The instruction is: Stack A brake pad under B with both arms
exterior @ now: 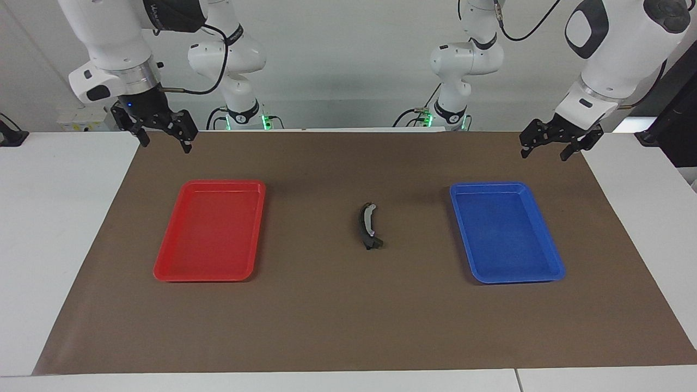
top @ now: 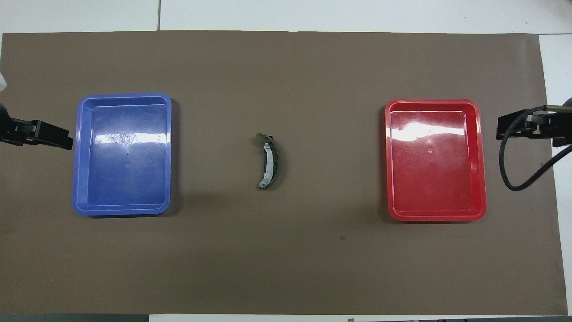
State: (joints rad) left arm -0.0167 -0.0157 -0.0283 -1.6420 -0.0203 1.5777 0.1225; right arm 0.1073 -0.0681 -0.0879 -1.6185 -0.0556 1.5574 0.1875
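the curved black piece b (exterior: pixel 369 225) lies on the brown mat (exterior: pixel 337 326), in the middle between the red tray (exterior: pixel 163 269) and the blue tray (exterior: pixel 555 269). the small plain pad cannot be made out. the left gripper (exterior: pixel 544 150) and the right gripper (exterior: pixel 166 140) hang up high with claws spread, holding nothing.

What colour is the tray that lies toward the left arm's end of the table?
Blue. The blue tray shows best in the overhead view.

Red tray (exterior: pixel 209 231), blue tray (exterior: pixel 506 231), brown mat (exterior: pixel 348 316), black grey-striped B (exterior: pixel 369 226)
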